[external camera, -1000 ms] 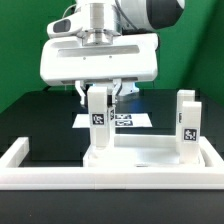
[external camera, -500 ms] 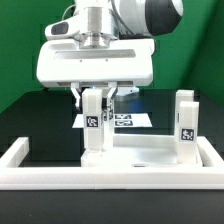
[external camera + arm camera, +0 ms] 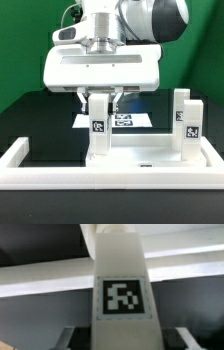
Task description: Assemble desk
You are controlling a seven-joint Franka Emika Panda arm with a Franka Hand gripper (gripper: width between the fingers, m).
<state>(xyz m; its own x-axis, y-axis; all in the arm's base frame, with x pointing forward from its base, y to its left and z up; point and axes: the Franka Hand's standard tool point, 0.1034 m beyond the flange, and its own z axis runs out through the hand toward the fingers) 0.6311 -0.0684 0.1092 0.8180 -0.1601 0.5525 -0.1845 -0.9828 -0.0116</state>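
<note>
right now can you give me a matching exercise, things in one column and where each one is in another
Things:
1. gripper
2. leg with a tag
3. marker board
4. tabletop panel

Places:
a. flat on the table behind the desk
b. standing beside another leg at the exterior view's right
c. closed on an upright leg
d. lying under all four legs

Pairs: 1-c, 2-b, 3-a, 4-d

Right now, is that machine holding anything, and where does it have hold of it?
Yes. The end effector grips a white desk leg by its top end, fingers on either side; the leg stands upright on the tabletop panel.
</note>
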